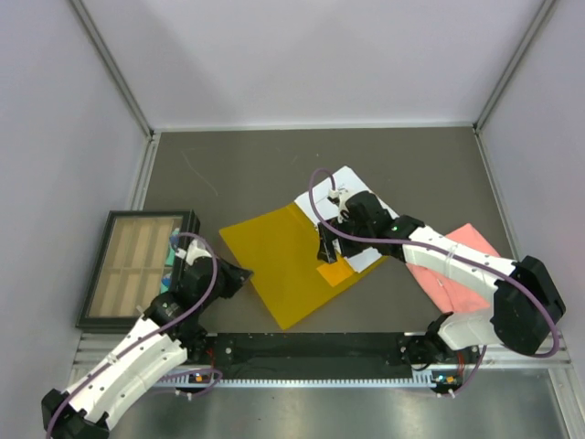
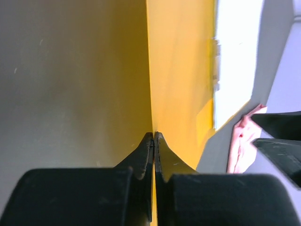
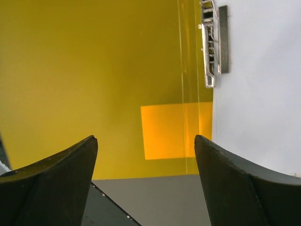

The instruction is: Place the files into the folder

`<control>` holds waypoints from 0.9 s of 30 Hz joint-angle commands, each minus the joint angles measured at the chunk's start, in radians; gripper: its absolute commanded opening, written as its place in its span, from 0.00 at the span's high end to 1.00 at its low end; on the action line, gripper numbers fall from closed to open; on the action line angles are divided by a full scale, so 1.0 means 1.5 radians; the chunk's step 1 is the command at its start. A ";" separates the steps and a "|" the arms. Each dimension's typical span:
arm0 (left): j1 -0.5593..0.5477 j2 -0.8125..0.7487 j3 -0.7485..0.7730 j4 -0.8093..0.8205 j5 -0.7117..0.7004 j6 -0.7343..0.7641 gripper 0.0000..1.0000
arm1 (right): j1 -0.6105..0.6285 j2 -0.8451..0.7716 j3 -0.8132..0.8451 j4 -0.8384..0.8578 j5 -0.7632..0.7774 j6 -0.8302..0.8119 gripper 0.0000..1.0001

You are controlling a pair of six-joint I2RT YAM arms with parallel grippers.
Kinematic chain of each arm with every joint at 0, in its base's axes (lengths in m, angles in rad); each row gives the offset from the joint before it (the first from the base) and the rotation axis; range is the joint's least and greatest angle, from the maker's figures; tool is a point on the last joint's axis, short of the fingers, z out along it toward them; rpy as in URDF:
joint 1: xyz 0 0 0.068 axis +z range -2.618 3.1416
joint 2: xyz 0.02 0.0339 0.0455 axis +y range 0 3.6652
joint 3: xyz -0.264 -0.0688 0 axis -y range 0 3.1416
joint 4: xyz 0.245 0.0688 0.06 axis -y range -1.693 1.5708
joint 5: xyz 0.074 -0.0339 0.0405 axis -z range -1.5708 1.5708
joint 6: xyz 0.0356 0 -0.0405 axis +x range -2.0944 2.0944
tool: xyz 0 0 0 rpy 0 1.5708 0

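Left gripper [image 1: 239, 272] clamped on folder [image 1: 283, 265] at its 9 o'clock edge; right gripper [image 1: 326, 251] spread apart over spine, running 11 to 5 o'clock. Clip [image 3: 209, 47] sharp from right wrist, blurred from left.

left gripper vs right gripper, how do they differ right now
The left gripper is shut, pinching the folder at its edge; the right gripper is open and holds nothing. The left sits at the folder's left side, the right over its inside, near the metal clip. Both have black fingers.
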 commanded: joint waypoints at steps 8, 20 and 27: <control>0.003 0.170 0.320 -0.119 -0.239 0.127 1.00 | 0.035 -0.030 -0.002 0.042 0.072 -0.106 0.10; 0.010 0.455 0.564 -0.179 -0.213 0.223 1.00 | 0.313 -0.097 -0.063 0.306 0.249 -0.313 0.09; 0.023 0.487 0.606 -0.198 -0.197 0.225 1.00 | 0.352 -0.020 -0.031 0.350 0.304 -0.366 0.23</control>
